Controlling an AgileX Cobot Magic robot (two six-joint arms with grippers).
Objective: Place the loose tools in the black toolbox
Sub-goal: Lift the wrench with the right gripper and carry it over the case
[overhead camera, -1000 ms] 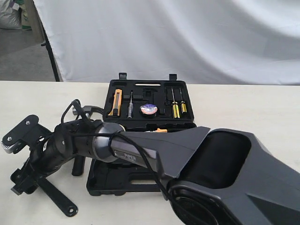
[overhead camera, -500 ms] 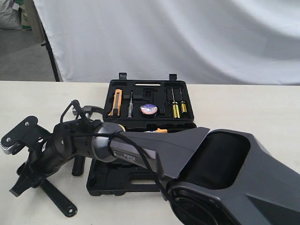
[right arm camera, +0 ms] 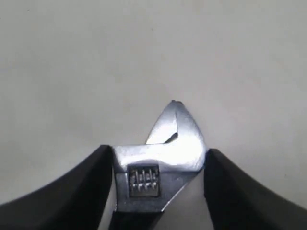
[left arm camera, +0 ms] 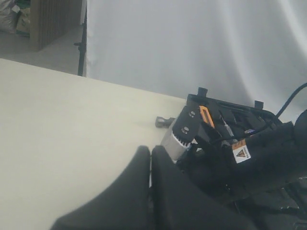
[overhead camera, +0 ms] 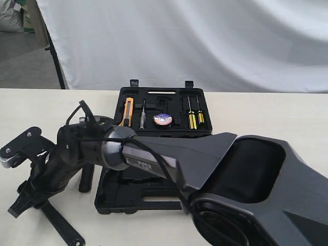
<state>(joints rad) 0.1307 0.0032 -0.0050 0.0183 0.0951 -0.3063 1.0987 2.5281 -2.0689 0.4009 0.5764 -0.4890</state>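
The adjustable wrench (right arm camera: 165,143) is pinched at its silver head between the 2 fingers of the right gripper (right arm camera: 158,152), left of the black toolbox (overhead camera: 123,197), handle slanting downward. The left gripper (left arm camera: 150,152) is pressed together, with nothing held. The tape roll (overhead camera: 163,120) is seated in the toolbox's far half.

Soft, even light fills every view; the white backdrop (overhead camera: 205,41) is bright but not blown out, and shadows on the bench (overhead camera: 287,118) are faint. Glare whitens the steel head of the wrench (right arm camera: 165,151). The dark fingers (right arm camera: 72,191) of the right tool (right arm camera: 157,163) and the left tool (left arm camera: 150,153) are blurred, close to their lenses.
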